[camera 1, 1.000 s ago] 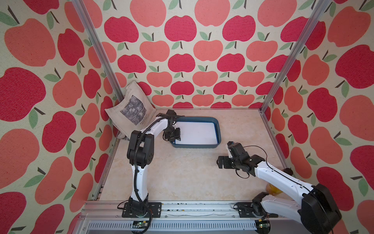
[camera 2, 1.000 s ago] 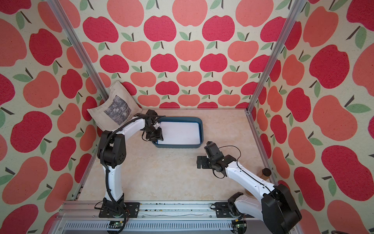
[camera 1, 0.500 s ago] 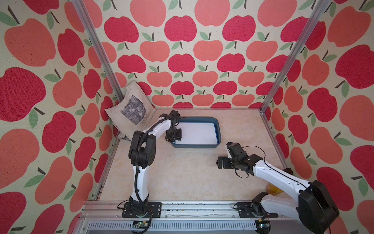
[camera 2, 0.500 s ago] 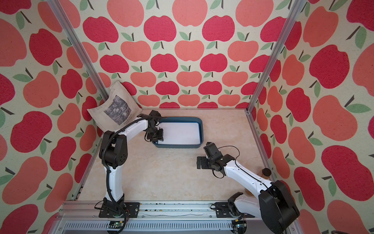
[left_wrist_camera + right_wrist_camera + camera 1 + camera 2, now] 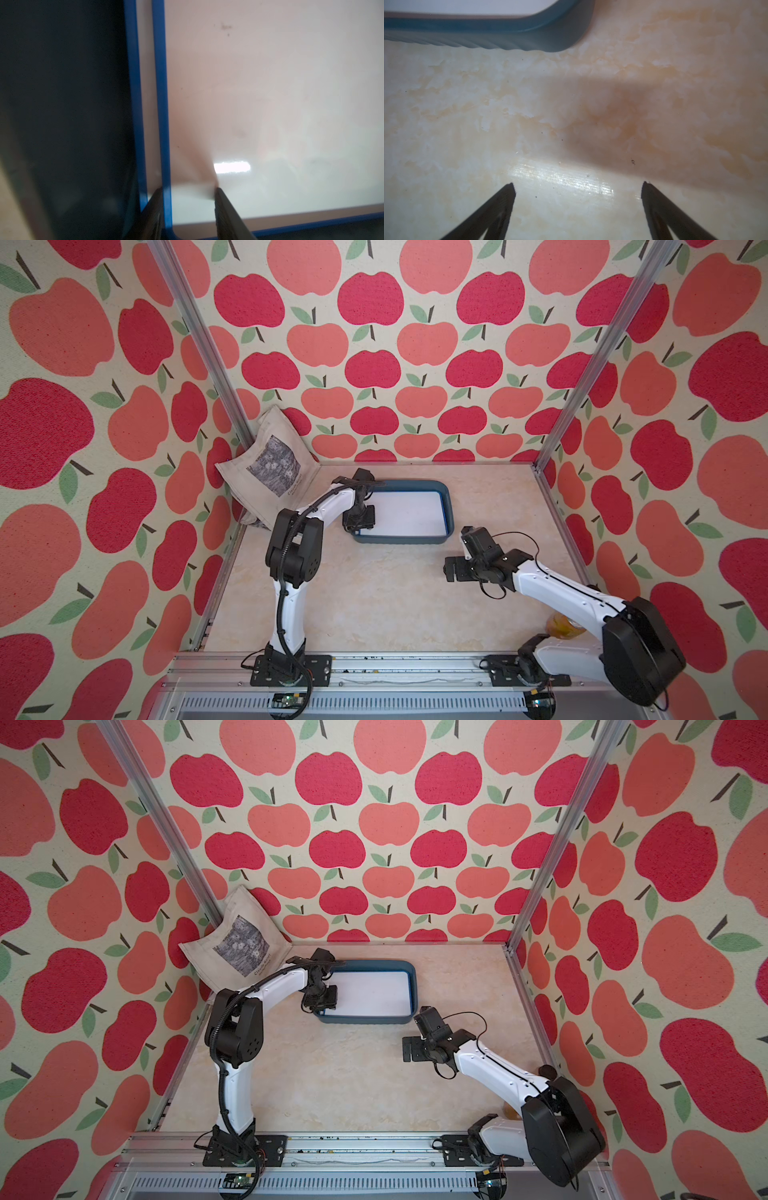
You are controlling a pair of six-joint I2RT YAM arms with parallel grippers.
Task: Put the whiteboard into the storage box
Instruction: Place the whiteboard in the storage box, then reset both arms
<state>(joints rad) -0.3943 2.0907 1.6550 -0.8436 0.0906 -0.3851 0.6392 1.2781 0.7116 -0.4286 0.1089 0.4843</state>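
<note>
Finding, in both top views, the blue-framed whiteboard [image 5: 405,512] flat inside the dark teal storage box [image 5: 399,540], near the back of the marbled tabletop [image 5: 374,597]. Noting the left gripper [image 5: 188,189] down at the box's left end, fingers [image 5: 225,209] partly apart, straddling the board's blue frame edge without clamping it. Noting the right gripper [image 5: 578,185] spread wide over bare tabletop, just beside the box's near right corner, holding nothing. Spotting a beige tote bag [image 5: 270,468] propped in the far left corner.
</note>
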